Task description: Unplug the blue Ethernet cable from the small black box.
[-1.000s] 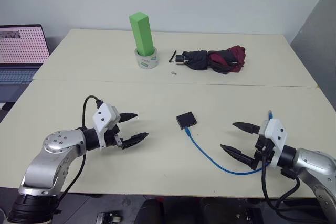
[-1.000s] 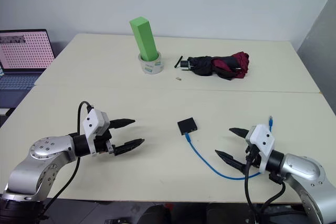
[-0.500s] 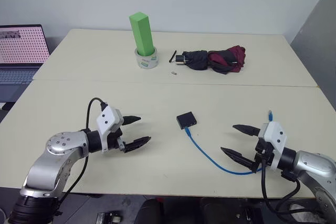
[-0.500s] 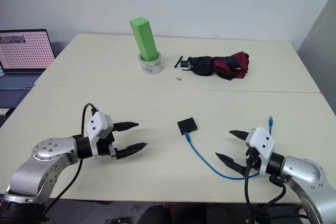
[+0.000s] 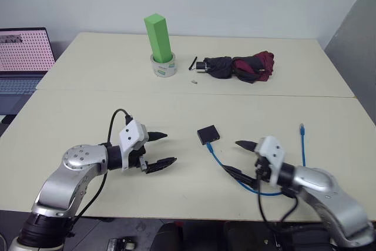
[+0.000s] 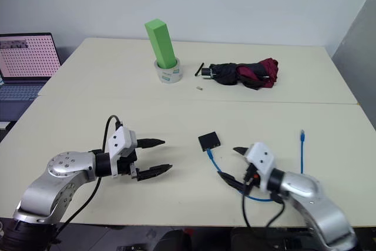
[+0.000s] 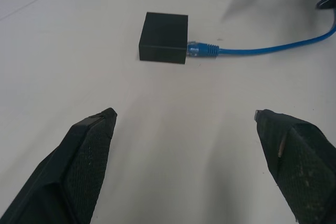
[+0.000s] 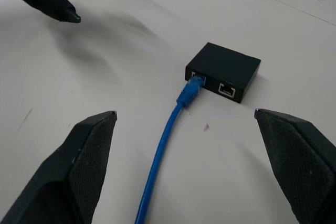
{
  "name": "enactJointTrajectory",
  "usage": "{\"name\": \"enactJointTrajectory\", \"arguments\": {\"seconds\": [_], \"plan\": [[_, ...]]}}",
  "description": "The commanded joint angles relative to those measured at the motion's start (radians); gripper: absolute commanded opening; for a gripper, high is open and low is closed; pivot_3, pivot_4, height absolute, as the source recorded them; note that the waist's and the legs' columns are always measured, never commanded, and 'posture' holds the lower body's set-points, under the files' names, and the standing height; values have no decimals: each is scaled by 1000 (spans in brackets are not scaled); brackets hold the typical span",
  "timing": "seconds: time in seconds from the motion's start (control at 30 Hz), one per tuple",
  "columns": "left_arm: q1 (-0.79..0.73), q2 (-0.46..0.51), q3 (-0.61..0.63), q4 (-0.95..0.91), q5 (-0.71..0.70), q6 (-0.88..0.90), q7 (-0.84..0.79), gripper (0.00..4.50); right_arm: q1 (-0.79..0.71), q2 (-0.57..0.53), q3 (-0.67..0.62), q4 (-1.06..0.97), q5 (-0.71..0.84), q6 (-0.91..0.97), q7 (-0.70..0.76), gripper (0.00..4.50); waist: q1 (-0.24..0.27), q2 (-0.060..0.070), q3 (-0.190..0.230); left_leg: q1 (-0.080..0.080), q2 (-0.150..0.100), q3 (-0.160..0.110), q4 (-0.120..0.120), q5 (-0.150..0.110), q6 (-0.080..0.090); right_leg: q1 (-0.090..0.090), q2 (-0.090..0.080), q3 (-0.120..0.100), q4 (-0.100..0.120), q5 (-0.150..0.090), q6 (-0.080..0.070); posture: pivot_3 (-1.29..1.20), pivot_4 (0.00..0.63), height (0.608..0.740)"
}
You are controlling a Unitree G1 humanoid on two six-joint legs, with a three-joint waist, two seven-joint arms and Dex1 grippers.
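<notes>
Since a second ago the right tool has swung in from the worktop's right side toward the centre and now sits just short of the small black box, while the left tool has edged slightly inward on the other side. The box lies flat near the middle of the pale worktop, with the blue Ethernet cable plugged into one of two ports on its near edge. From the plug the cord runs toward the robot, curves right under the right tool, then rises to a loose end lying well apart. The two tools flank the box, probably so that one can steady it while the other pulls the plug. Both tools stand spread wide and hold nothing; neither touches the box or the cable. At the back stand a green block in a tape roll and a folded umbrella.
</notes>
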Motion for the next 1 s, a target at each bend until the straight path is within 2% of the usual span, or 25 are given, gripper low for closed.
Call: {"name": "enactJointTrajectory", "arguments": {"seconds": [0.03,0.23,0.33,0.47,0.5,0.7,0.77,0.8,0.87,1.0], "plan": [[-22,6,-11,0,12,-7,-9,4500,-21,44,76,58,-79,-14,-46,4462,1,0,0,-1,0,0,0,0,-1,-1,0,0,0,0,0,0,150,740],[-34,2,-20,8,13,-6,-11,4500,-52,137,132,158,-174,-27,-132,4462,-1,0,0,0,1,0,0,1,-1,-1,0,0,1,0,0,0,150,740],[-42,-1,-26,14,16,-7,-13,4500,-66,191,128,185,-195,4,-179,3949,-2,0,0,1,1,0,0,1,-1,0,1,0,2,0,0,0,150,740],[-47,-5,-31,21,15,-6,-8,4500,-72,221,113,193,-200,43,-198,2772,-2,-1,-1,1,1,0,0,1,-1,0,1,0,2,0,0,0,150,740],[-48,-7,-31,22,15,-6,-6,4500,-75,227,107,195,-198,55,-202,2601,-2,-1,-1,1,1,0,0,1,-1,0,1,0,2,0,0,0,150,740],[-55,-23,-29,56,34,-11,22,4500,-109,216,94,194,-209,79,-197,1054,-3,-1,-1,1,1,0,0,1,-1,0,1,0,2,0,0,0,150,740],[-60,-28,-26,72,40,-10,30,4500,-121,203,96,191,-223,70,-194,743,-3,-1,-1,1,1,0,0,0,-1,-1,1,0,2,0,0,0,150,740],[-63,-31,-27,84,41,-3,37,4500,-129,190,100,190,-233,54,-185,348,-3,-1,-1,1,1,0,0,0,-1,-1,1,0,2,0,0,0,150,740],[-68,-35,-26,106,37,16,42,4500,-144,156,112,187,-255,15,-163,49,-3,-1,-1,1,1,0,0,0,-1,-1,1,0,2,0,0,0,150,740],[-87,-64,4,134,-50,136,47,4500,-190,26,142,197,-345,-188,-84,36,2,0,0,0,0,-1,0,0,-1,-1,0,0,1,0,0,0,150,740]]}}
